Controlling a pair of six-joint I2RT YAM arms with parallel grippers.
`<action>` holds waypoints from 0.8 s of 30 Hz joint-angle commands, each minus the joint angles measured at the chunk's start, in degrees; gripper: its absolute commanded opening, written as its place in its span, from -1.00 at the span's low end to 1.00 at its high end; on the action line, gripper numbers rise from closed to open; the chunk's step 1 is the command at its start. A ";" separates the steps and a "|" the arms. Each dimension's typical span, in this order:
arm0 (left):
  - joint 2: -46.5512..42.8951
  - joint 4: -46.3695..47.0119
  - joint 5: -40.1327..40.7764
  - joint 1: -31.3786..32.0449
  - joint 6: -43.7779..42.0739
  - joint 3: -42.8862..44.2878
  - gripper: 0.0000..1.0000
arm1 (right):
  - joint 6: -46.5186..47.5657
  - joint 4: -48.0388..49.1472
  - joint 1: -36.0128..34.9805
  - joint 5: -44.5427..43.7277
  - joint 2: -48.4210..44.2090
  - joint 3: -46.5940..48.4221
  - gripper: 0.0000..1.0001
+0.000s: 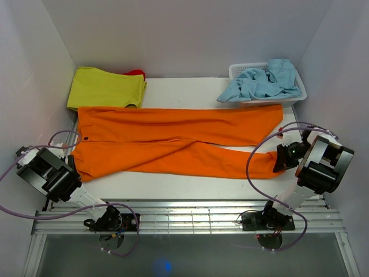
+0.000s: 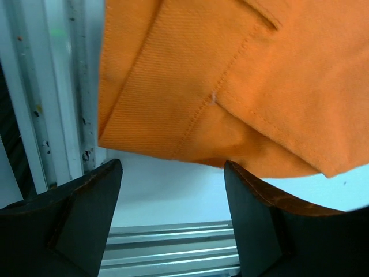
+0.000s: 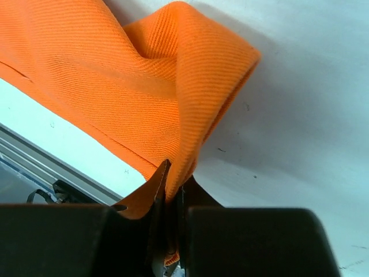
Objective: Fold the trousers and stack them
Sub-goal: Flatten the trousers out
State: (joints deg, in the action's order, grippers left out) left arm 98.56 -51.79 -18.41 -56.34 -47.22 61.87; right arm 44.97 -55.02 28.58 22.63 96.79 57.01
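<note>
The bright orange trousers point(image 1: 173, 141) lie flat across the table, waistband at the left, both legs running right. My right gripper point(image 1: 281, 163) is shut on the cuff of the near leg point(image 3: 173, 104), which bunches up between its jaws. My left gripper point(image 1: 74, 173) is open and empty just in front of the waistband corner point(image 2: 190, 92), its two fingers apart over bare table, not touching the cloth.
A folded yellow-green cloth point(image 1: 104, 88) lies at the back left with a red item point(image 1: 136, 74) behind it. A white basket point(image 1: 297, 95) holding a light blue garment point(image 1: 259, 81) stands at the back right. Metal rails point(image 1: 184, 216) run along the near edge.
</note>
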 commanded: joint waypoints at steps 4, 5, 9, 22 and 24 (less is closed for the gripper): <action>0.74 4.33 -4.61 -0.70 5.38 3.26 0.45 | 1.70 -5.18 1.13 2.94 -1.08 6.96 -0.85; 1.36 4.16 -5.48 -0.70 6.52 3.87 0.40 | 1.79 -5.44 1.22 2.86 -1.17 7.23 -0.84; 3.74 3.37 -7.07 -0.62 7.93 4.58 0.15 | 2.31 -6.06 1.48 2.50 -1.26 8.38 -0.84; 0.05 -2.08 -13.22 -0.70 11.35 16.85 -1.00 | 3.02 -10.71 2.45 -0.48 0.94 22.94 -0.85; 0.31 -3.66 -14.10 -0.70 12.24 20.47 -1.00 | 3.11 -13.42 2.97 -0.05 3.04 29.86 -0.84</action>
State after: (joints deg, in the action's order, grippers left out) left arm 102.59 -57.17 -28.08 -56.53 -36.56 74.19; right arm 46.39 -65.67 30.04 23.97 98.21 77.25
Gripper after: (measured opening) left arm 0.022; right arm 0.100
